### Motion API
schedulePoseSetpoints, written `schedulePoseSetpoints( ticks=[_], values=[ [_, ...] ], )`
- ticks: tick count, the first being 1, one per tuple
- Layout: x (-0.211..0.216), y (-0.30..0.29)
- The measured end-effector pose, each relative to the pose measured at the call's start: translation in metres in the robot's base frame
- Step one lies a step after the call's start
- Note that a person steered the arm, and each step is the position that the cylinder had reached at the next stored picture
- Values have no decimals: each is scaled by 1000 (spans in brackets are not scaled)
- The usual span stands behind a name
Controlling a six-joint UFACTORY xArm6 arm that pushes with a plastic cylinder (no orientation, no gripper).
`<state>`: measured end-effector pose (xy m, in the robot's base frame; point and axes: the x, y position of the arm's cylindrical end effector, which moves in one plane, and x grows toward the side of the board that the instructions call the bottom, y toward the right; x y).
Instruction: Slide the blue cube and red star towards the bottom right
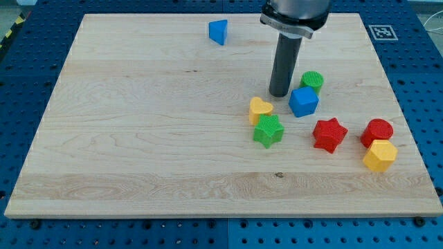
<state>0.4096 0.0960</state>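
The blue cube (303, 102) sits right of the board's middle. The red star (329, 134) lies just below and to the right of it. My tip (279, 94) rests on the board just left of the blue cube's upper left side, close to it; whether they touch I cannot tell. The rod rises from there to the arm at the view's top.
A green cylinder (312, 81) sits right above the blue cube. A yellow heart (260, 109) and green star (268, 131) lie left of the red star. A red cylinder (376, 131) and yellow hexagon (379, 155) are near the right edge. A blue triangular block (219, 32) is at the top.
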Motion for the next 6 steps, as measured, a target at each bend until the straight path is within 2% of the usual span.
schedulePoseSetpoints(
  ticks=[1, 3, 4, 6],
  values=[
    [4, 17],
    [72, 83],
    [103, 96],
    [116, 81]
  ],
)
